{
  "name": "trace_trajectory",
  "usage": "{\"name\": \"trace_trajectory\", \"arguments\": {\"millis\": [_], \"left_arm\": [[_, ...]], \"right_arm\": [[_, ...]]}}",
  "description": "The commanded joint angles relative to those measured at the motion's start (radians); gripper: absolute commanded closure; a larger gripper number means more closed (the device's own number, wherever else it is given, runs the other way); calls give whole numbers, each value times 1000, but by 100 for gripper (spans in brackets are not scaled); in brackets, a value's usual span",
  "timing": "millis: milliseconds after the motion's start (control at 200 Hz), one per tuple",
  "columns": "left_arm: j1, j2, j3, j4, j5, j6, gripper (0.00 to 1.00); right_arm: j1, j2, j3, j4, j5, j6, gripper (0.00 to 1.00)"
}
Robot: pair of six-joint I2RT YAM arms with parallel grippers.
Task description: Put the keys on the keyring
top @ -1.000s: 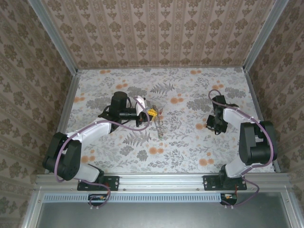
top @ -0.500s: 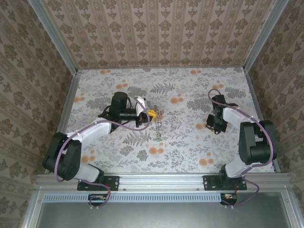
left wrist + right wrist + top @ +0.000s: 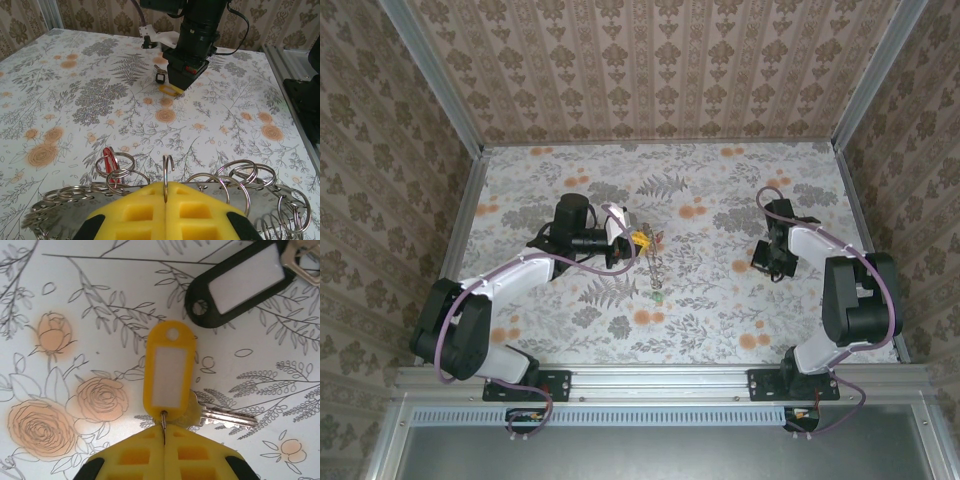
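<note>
My left gripper (image 3: 166, 186) is shut on the keyring (image 3: 168, 162), a thin wire hoop whose hooked end rises between the yellow fingertips. A metal strip (image 3: 280, 197) strung with several small rings lies across behind the fingers, with a red key head (image 3: 110, 161) among them. In the top view the keyring (image 3: 657, 265) trails from the left gripper (image 3: 638, 238) to a green key head (image 3: 658, 294). My right gripper (image 3: 164, 429) is shut on the small wire ring of a silver key (image 3: 227, 416) with a yellow tag (image 3: 169, 371), low over the table.
A black tag with a white label (image 3: 240, 282) lies just beyond the yellow one, another key (image 3: 302, 257) attached at its far end. The right arm (image 3: 197, 40) stands across the floral table (image 3: 720, 200). Patterned walls close in the back and sides.
The right gripper has closed onto the yellow tag's wire ring. The keyring's hanging end with the green key head has swung slightly. The left arm holds still.
</note>
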Motion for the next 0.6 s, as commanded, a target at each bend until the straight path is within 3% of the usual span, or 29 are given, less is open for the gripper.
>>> {"name": "trace_trajectory", "arguments": {"millis": [0,95,265,460,595], "left_arm": [[-6,-16,28,13,29,15,100],[-6,-17,18,32,35,7,100],[-6,-20,12,48,41,0,100],[-9,-29,24,34,55,-3,100],[-15,-40,30,12,61,9,100]], "right_arm": [[38,-87,6,26,-5,-58,98],[59,-179,-31,78,-88,-109,99],[120,-449,-167,356,-339,-229,100],[216,-681,-333,634,-501,-496,100],[255,-754,-387,714,-578,-684,100]]}}
